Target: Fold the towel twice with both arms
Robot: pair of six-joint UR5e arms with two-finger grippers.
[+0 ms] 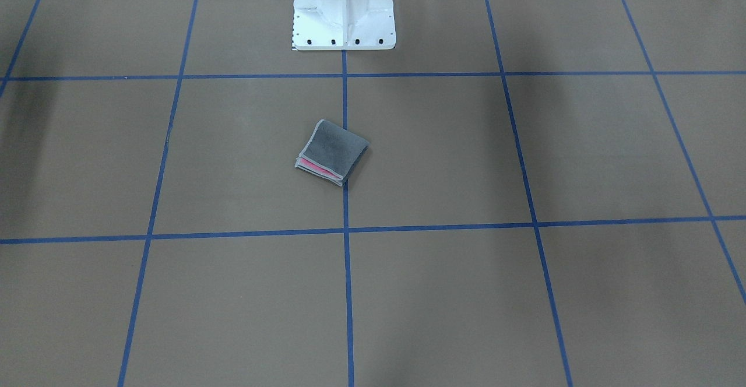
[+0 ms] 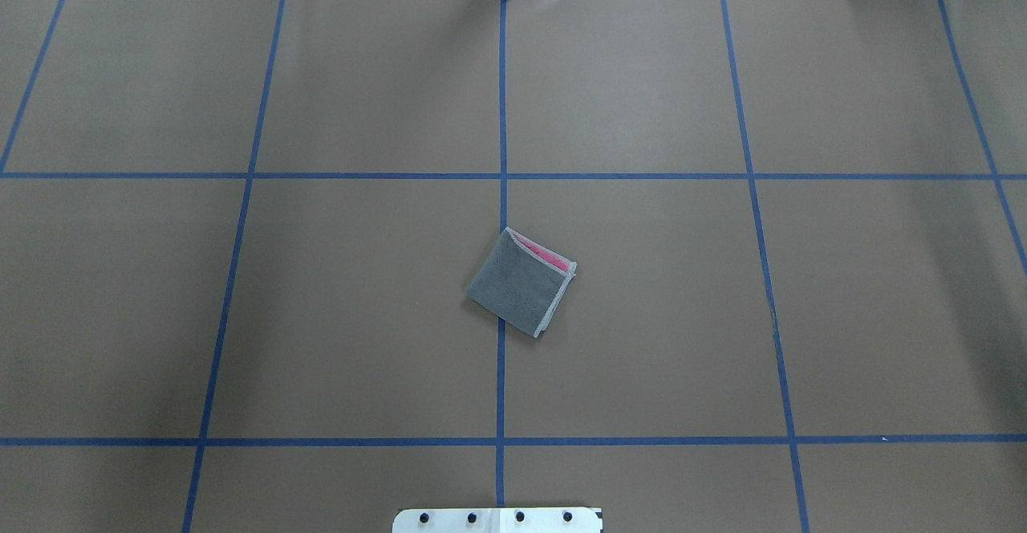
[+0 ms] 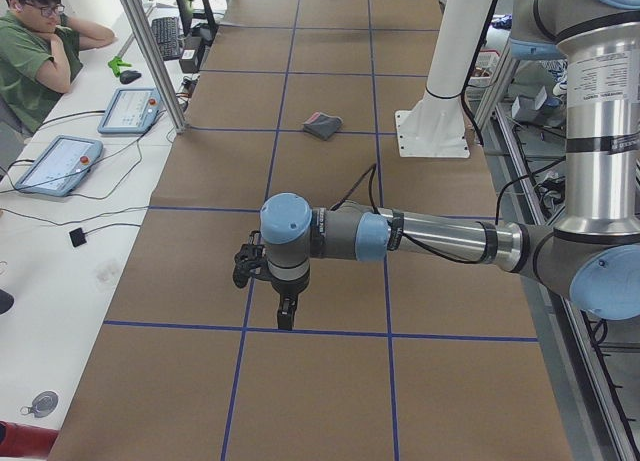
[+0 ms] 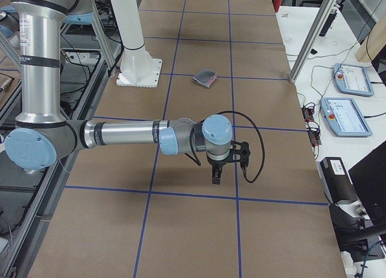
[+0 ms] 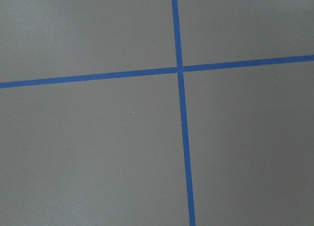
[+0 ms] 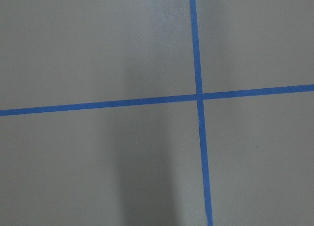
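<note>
Towel (image 2: 520,282) lies folded to quarter at table (image 2: 241,316) centre; task judged done. Left arm (image 3: 440,236), right arm (image 4: 126,133) well apart from it; jaws' opening cannot be told.

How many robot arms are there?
2. The left arm stretches high over the table near its left end; the right arm does the same near its right end. Both are far from the towel.

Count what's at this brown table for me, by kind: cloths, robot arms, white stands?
Towel: 1
Robot arms: 2 (left arm, right arm)
White pedestal: 1
Total: 4
</note>
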